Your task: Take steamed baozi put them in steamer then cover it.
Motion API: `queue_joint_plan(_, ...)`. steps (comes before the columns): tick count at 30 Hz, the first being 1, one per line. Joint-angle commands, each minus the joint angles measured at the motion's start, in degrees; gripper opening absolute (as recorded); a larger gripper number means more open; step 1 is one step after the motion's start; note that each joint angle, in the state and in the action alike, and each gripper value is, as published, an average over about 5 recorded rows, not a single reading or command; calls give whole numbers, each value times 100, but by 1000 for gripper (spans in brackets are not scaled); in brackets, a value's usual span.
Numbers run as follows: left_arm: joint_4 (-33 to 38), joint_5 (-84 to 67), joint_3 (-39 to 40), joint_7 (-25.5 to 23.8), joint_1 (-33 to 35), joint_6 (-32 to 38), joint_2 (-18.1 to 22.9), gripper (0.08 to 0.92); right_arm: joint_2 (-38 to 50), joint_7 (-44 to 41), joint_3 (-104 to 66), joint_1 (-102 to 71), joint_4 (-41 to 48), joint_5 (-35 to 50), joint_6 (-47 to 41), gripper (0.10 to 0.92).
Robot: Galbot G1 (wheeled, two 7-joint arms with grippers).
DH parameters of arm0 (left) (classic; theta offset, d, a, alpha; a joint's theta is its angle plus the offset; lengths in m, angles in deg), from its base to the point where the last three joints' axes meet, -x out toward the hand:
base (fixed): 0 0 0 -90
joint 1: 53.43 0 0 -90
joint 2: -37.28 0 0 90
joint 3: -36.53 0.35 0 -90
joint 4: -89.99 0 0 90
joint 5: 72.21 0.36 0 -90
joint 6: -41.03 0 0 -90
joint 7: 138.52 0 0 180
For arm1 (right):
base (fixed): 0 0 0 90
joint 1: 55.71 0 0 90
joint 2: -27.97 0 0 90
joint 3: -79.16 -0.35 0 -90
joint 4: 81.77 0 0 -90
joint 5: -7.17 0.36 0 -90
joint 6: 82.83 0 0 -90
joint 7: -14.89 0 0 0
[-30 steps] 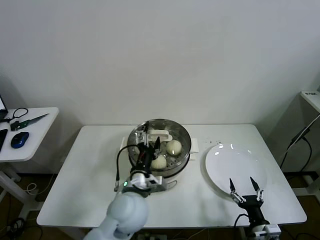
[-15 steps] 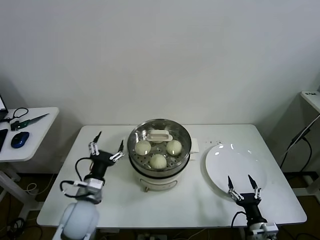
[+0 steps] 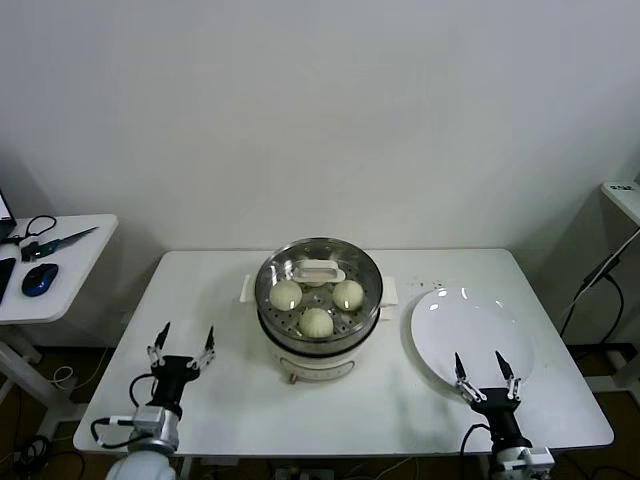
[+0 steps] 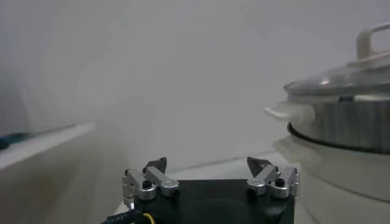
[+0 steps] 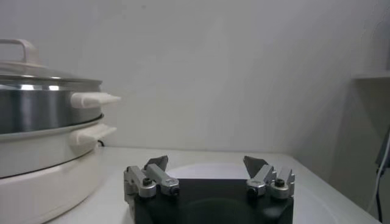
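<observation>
Now, the stage: the steamed baozi (image 3: 317, 322) are sitting inside the steamer (image 3: 300, 340) at the middle of the counter (image 3: 200, 290). Three are showing through the glass; a fourth, if present, is hiding under the handle.
Lid: the clear lid (image 3: 318, 271) is resting on the steel rim, and both wrist views are showing it level, so the covering step is looking done.
Plate: the white plate (image 3: 470, 330) is lying just beside the steamer on the robot's right, with nothing on it.
Left gripper: the left gripper (image 3: 186, 333) is hovering low over the counter's near left part, well apart from the steamer, with its jaws spread wide and carrying nothing.
Right gripper: the right gripper (image 3: 478, 358) is hanging over the near edge of the plate, its jaws likewise spread and empty.
Step in hand: judging by the layout, only parking the arms is remaining.
Doing it well: the right arm is needing to keep its fingertips above the plate rim so as not to nudge it. The left is needing to stay wide of the steamer's side handle so the lid is not getting jarred off its seat.
</observation>
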Motion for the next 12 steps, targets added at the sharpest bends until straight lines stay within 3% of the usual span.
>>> queue_joint_plan(1, -435, -610, -203, 71, 256, 404, 18, 823, -10, 16, 37, 7, 15, 13, 50, 823)
queue_joint_plan(12, -367, -584, -205, 9, 258, 360, 49, 823, 2, 20, 50, 3, 3, 8, 45, 823)
